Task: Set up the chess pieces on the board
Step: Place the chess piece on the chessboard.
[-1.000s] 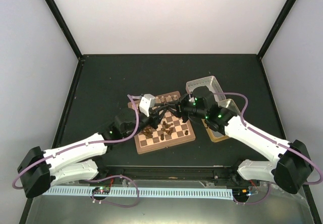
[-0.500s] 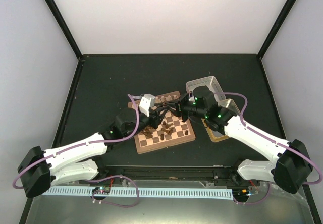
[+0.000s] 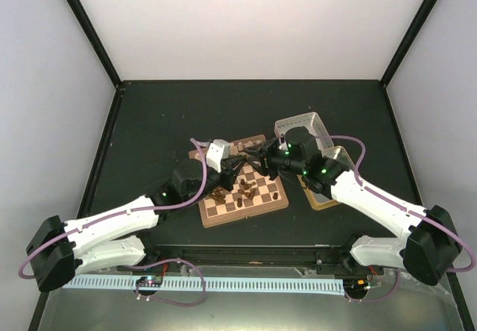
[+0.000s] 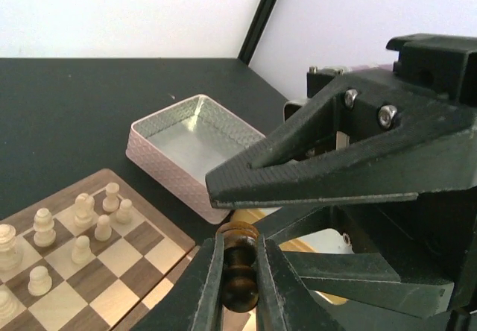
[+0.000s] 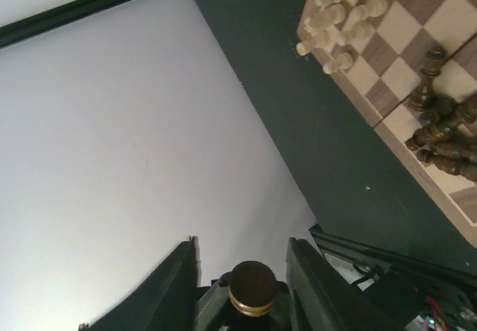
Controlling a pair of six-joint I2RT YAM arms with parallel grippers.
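Note:
The board (image 3: 223, 212) lies at the table's middle. Dark brown chess pieces (image 3: 247, 189) stand and lie on it, and several lie in a heap in the right wrist view (image 5: 443, 137). Cream chess pieces stand grouped near one corner (image 4: 74, 227) (image 5: 343, 18). My left gripper (image 4: 239, 241) is shut on a dark brown chess piece (image 4: 240, 279), held head down above the board's far edge. My right gripper (image 5: 241, 243) is open, its fingers (image 4: 335, 174) on either side of that same piece, whose round base (image 5: 252, 286) shows between them. The two grippers meet tip to tip (image 3: 250, 161).
An empty silver tin half (image 3: 302, 124) (image 4: 190, 144) stands just beyond the board's far right corner. A gold tin half (image 3: 320, 200) lies right of the board, partly under my right arm. Dark table surface surrounds the board.
Both grippers have barely shifted. They stay tip to tip above the board's far half, with the dark piece still in the left gripper.

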